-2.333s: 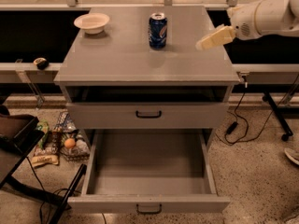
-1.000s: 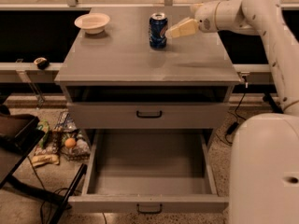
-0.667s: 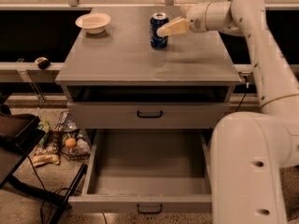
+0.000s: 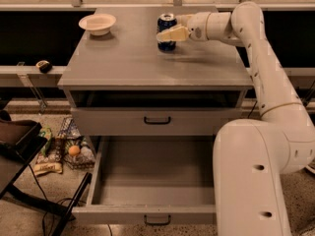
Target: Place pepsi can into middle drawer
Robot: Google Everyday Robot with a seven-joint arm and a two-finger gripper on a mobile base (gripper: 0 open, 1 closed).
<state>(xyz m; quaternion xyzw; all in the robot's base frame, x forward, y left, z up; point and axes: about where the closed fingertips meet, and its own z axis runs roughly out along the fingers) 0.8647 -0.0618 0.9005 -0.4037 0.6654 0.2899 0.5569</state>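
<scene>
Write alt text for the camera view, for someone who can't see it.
The gripper of a white arm is at the pepsi can on a grey cabinet top, with a white bowl further left in view. Below, the middle drawer stands pulled open.

Grey cabinet top [image 4: 128, 63] across upper centre of frame, white bowl [image 4: 97, 22] resting at its upper left, pepsi can [image 4: 166, 20] upright at upper centre, gripper [image 4: 171, 28] at the can's right side.
</scene>
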